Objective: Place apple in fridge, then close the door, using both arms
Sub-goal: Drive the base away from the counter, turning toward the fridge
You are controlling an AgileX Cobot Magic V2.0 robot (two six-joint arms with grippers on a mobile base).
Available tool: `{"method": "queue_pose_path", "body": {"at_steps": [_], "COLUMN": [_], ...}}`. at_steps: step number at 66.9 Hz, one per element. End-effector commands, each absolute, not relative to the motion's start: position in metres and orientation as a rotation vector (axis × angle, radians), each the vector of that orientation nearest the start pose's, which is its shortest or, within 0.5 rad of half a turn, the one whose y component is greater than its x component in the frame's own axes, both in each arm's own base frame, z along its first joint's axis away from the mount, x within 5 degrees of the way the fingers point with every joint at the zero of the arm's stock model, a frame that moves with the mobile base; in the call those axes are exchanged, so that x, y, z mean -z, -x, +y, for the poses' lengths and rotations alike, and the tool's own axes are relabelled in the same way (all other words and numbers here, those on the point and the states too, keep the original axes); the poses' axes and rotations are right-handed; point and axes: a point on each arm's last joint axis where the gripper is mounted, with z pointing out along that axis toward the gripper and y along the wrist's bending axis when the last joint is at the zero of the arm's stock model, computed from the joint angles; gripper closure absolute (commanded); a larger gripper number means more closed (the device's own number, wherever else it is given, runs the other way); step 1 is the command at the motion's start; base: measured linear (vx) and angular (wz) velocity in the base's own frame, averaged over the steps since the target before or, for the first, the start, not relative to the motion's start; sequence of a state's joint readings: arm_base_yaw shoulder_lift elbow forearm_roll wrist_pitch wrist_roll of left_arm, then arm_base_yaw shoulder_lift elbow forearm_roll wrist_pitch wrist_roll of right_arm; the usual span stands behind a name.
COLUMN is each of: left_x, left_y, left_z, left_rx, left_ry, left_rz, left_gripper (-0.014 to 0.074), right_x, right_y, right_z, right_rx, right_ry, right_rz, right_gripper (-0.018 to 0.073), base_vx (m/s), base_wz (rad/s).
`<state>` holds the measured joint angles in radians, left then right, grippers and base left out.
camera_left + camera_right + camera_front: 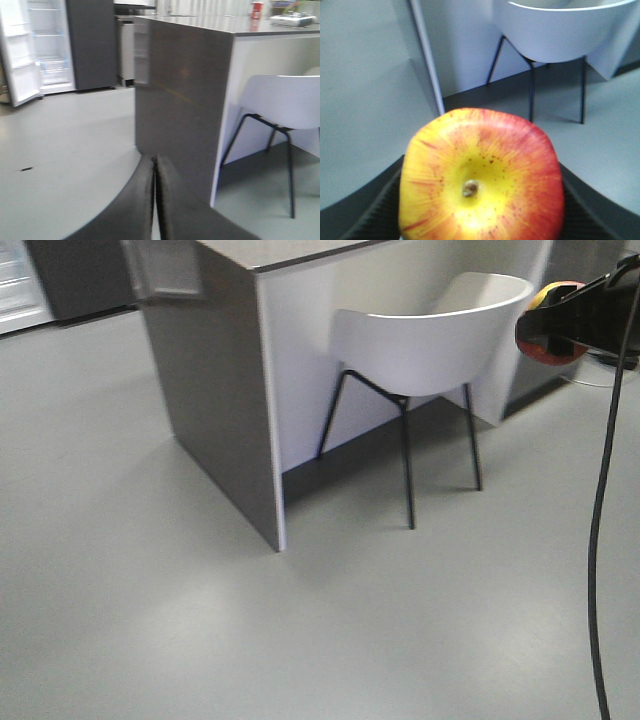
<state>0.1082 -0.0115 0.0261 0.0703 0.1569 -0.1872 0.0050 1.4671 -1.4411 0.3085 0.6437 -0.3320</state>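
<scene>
R tool (548,325) gripped apple (480,175); L tool (154,197) was closed, empty. Beyond table (180,100), fridge (90,45) door (20,65) stood open.

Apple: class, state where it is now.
The apple sits in the right tool, at the front view's upper right edge beside the white chair.

Nothing legible here — no text, label, brand or number can be read.
</scene>
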Motion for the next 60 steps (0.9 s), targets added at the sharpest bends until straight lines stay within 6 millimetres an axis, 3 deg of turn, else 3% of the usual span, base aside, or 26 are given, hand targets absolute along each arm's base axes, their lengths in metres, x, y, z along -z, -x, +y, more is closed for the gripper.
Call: {"method": "queue_pose_path", "body": {"at_steps": [1,60], "left_x": [-0.1892,-0.1892], "left_y": [-0.0562,-0.0562], "left_z": [0.0063,0.0063], "left_rx": [0.012,0.012], "left_ry": [0.186,0.186], "left_rz": [1.582,1.582], "left_gripper": [0.0602,0.0602], "right_x": [-0.4260,-0.4260], "right_y": [-0.3263,-0.3263], "right_z": [0.0161,0.0161], "right_rx": [-0.132,-0.132], "right_ry": [0.174,0.174], "right_rz": [1.978,1.978], "right_gripper": [0.0409,0.0409], "base_vx": [-0.02,0.02], "base_wz": [0.56,0.39]}}
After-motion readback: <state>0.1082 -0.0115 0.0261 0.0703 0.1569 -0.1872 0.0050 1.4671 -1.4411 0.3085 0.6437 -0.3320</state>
